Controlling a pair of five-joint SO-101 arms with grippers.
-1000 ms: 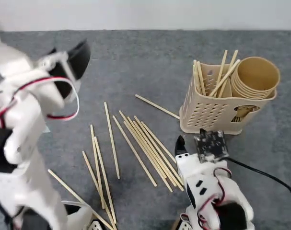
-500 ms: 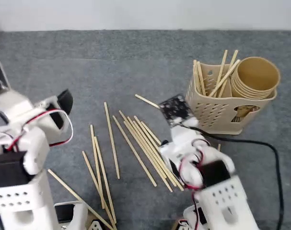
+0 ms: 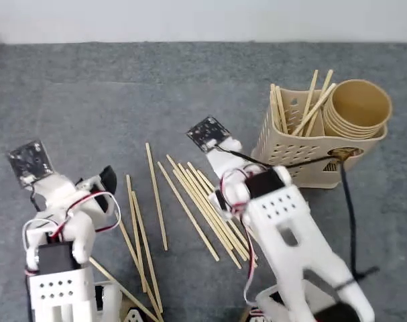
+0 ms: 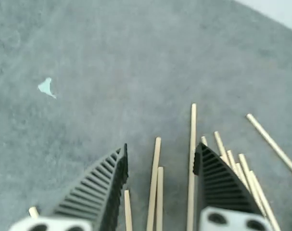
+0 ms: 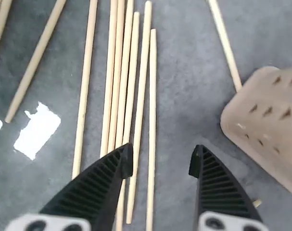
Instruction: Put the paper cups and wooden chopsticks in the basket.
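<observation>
right end effector (image 5: 162, 151) has dropped over the loose chopsticks (image 5: 152, 96).

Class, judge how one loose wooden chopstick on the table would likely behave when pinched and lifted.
The wooden chopsticks look thin and straight, so probably stiff and light. They lie bunched, so neighbours may shift. Slender shafts might pivot.

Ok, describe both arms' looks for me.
Both arms are white plastic with black motor blocks and looping red and white wires: left arm, right arm. Each wrist carries a small dark circuit board. The left claw and right claw have black, ribbed, tapering fingers on white mounts.
</observation>
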